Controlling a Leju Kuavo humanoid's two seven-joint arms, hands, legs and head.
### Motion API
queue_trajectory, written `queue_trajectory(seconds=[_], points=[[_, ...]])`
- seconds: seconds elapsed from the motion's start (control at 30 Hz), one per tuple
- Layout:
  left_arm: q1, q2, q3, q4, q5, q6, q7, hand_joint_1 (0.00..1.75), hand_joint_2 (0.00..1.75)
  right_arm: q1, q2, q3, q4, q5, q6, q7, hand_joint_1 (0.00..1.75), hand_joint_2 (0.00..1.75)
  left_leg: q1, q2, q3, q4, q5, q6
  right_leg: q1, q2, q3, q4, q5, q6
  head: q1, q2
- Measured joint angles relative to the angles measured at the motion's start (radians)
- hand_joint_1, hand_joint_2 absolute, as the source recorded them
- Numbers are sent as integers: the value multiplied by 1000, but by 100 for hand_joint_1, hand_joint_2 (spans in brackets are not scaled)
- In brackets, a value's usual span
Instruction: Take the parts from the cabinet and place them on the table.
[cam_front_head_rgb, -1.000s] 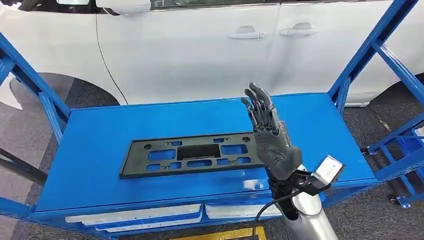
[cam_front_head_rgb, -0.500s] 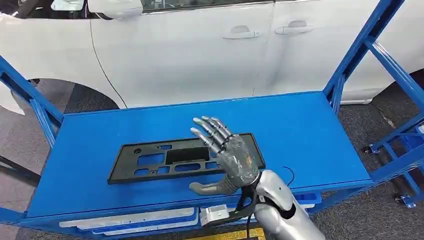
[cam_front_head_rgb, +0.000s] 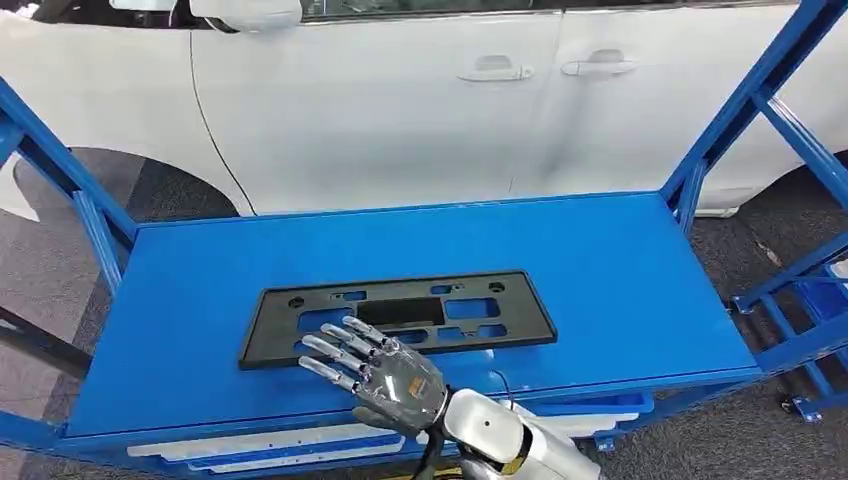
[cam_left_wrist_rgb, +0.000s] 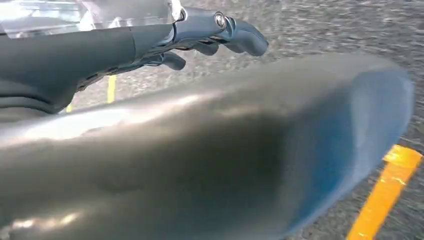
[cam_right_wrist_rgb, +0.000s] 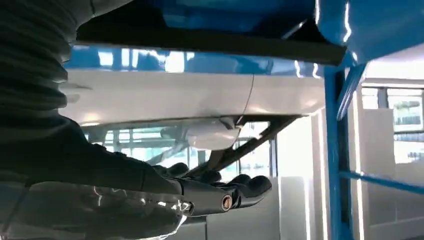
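Flat black plastic plate with cut-out windows (cam_front_head_rgb: 397, 316) lying on the blue metal table top (cam_front_head_rgb: 620, 260), right hand (cam_front_head_rgb: 385, 375) free of it.

The plate lies flat, long side across the robot, roughly mid-table and nearer the front edge; it is held by nothing. The right hand hovers at the plate's near edge, palm down, fingers (cam_front_head_rgb: 340, 350) spread and holding nothing, fingertips over the plate's front rim; whether they touch it I cannot tell. In the left wrist view the left hand (cam_left_wrist_rgb: 210, 37) hangs over grey floor, its fingers loosely curled with nothing in them. Behind the table stands a white car (cam_front_head_rgb: 400, 100). The plate was already lying on the table earlier, and the right hand is reaching in toward it.
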Motion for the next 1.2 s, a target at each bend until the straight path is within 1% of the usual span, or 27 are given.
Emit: queue_trajectory(seconds=[0.03, 0.07, 0.1, 0.13, 0.17, 0.2, 0.27, 0.33, 0.37, 0.47, 0.5, 0.53, 0.57, 0.63, 0.67, 0.7, 0.8, 0.83, 0.87, 0.9, 0.97, 1.0, 1.03, 1.07, 1.13, 1.17, 1.2], points=[[0, 0, 0, 0, 0, -2, -2, 0, 0, -6, 4, 9, 9, -3, 0, 0, 0, 175, -1, -1, 2, 0, -1, 0, 0, 0, 12, -30, 28, -3, 0, 0], [0, 0, 0, 0, -1, -2, -3, 0, 0, -14, 7, 18, 16, -5, 0, 0, 0, 175, -2, -3, 4, 1, -1, 0, 1, 0, 44, -100, 71, -8, 0, 0], [0, -1, 0, 0, -1, -3, -3, 0, 0, -23, 11, 24, 23, -7, 0, -1, 0, 175, -4, -3, 8, 1, -3, -1, 2, 0, 95, -208, 124, -16, 0, 0], [1, -3, 0, 0, -1, -3, -4, 0, 0, -31, 15, 28, 29, -9, 0, -1, 0, 175, -5, -3, 10, 0, -4, -2, 9, 0, 140, -301, 160, -28, 0, 0], [1, -7, 0, 0, -1, -3, -4, 0, 0, -39, 16, 32, 34, -10, 0, -1, 0, 175, -10, -3, 7, 2, -5, -7, 13, -3, 148, -324, 144, -34, -3, 0], [1, -7, 0, 0, -1, -3, -6, 0, 0, -44, 20, 37, 40, -11, 0, -1, 0, 175, -6, -3, 3, 2, -4, -12, 16, -5, 146, -328, 150, -31, -1, 0], [1, -7, 0, 0, 0, -3, -9, 0, 0, -50, 26, 45, 54, -21, -3, -4, 0, 175, -3, -2, 5, -2, -2, -23, 19, -2, 144, -329, 151, -35, -1, 0], [0, -9, 3, 0, 3, -2, -11, 0, 0, -65, 50, 54, 78, -37, -10, -7, 0, 175, -5, 0, 5, 1, -9, -35, 6, -3, 153, -349, 162, -47, -3, 0], [0, -10, 4, 0, 5, 2, -11, 0, 0, -77, 66, 60, 97, -42, -18, -9, 0, 175, -3, -1, -4, 31, -31, -39, 7, -3, 157, -352, 164, -52, -3, 0], [0, -10, 9, 0, 7, 17, -11, 0, 0, -107, 128, 77, 172, -48, -43, 4, 0, 175, 0, -1, -122, 275, -145, -51, 8, -4, 157, -351, 162, -56, -3, 0], [0, -10, 10, 0, 6, 18, -11, 0, 0, -114, 150, 81, 202, -46, -45, 14, 0, 175, 0, -1, -145, 318, -150, -54, 8, -4, 157, -350, 161, -56, -4, 0], [1, -10, 10, 0, 1, 17, -11, 0, 0, -121, 168, 85, 228, -43, -47, 27, 0, 175, 2, -1, -143, 308, -129, -56, 8, -3, 157, -349, 160, -57, -4, 0], [3, -9, 10, 0, -4, 15, -11, 0, 0, -133, 186, 87, 254, -37, -50, 42, 0, 175, 3, 0, -119, 254, -91, -57, 7, -2, 158, -346, 159, -56, -4, 0], [0, -5, 10, 0, -11, 10, -11, 0, 0, -165, 219, 90, 307, -29, -58, 66, 0, 175, 8, 0, -26, 59, 7, -56, 6, 1, 159, -336, 152, -50, -4, 0], [0, -5, 10, 0, -13, 8, -11, 0, 0, -176, 229, 90, 326, -29, -62, 71, 0, 175, 8, 0, -1, 9, -3, -53, 10, 0, 157, -333, 148, -45, -3, 0], [-1, -5, 10, 0, -13, 8, -12, 0, 0, -185, 238, 90, 343, -29, -65, 72, 0, 175, 2, -3, -2, 4, 3, -40, 15, 1, 154, -329, 147, -41, -3, 0], [0, -4, 10, 0, -16, 8, -11, 0, 0, -197, 258, 91, 380, -28, -69, 72, 0, 175, 0, -3, -6, 7, 2, -27, 14, 0, 154, -332, 149, -29, -1, 0], [0, -5, 10, 0, -17, 8, -12, 0, 0, -201, 262, 91, 389, -28, -69, 76, 0, 175, 8, -2, -2, -1, 7, -18, 14, 2, 153, -327, 141, -22, -2, 0], [1, -5, 10, 0, -22, 6, -12, 0, 0, -207, 266, 91, 402, -26, -69, 87, 0, 175, 7, -2, -2, -2, 8, -13, 11, 0, 145, -305, 124, -19, 0, 0], [-1, -4, 9, 0, -25, 0, -14, 0, 0, -216, 273, 91, 421, -21, -69, 102, 0, 175, 7, -1, -4, -2, 8, -7, 10, 0, 115, -240, 85, -16, 3, 0], [-2, -4, 9, 0, -36, -9, -16, 0, 0, -228, 283, 86, 477, -12, -68, 125, 0, 175, 6, -1, -6, -2, 8, -6, 7, 0, 34, -74, 12, -10, 3, 0], [-2, -1, 8, 0, -40, -13, -16, 0, 0, -234, 290, 82, 512, -3, -68, 137, 0, 175, 5, -1, -7, -1, 8, -6, 7, 0, 2, -8, -4, -9, 3, 0], [-3, 1, 7, 0, -44, -15, -14, 0, 0, -241, 295, 79, 548, 6, -68, 149, 0, 175, 5, -2, -6, 0, 8, -6, 7, 0, -7, 3, 6, -10, 4, 0], [-3, 3, 6, 0, -46, -17, -14, 0, 0, -251, 301, 76, 581, 14, -68, 156, 0, 175, 5, -2, -6, 0, 8, -6, 7, 0, 9, -34, 37, -13, 4, 0], [-4, 5, 6, 0, -55, -21, -13, 0, 0, -278, 318, 66, 652, 29, -67, 175, 0, 175, 2, -3, -2, 1, 7, -8, 9, 0, 98, -225, 136, -27, 3, 0], [-6, 5, 5, 0, -55, -23, -15, 0, 0, -289, 326, 63, 677, 37, -67, 185, 0, 175, 1, -3, -2, 1, 7, -9, 14, 0, 134, -299, 163, -37, 4, 0], [-7, 5, 5, 0, -58, -25, -18, 0, 0, -303, 335, 59, 711, 46, -66, 199, 0, 175, -6, -3, -5, 4, 6, -15, 17, -3, 144, -326, 151, -38, 1, 0]])
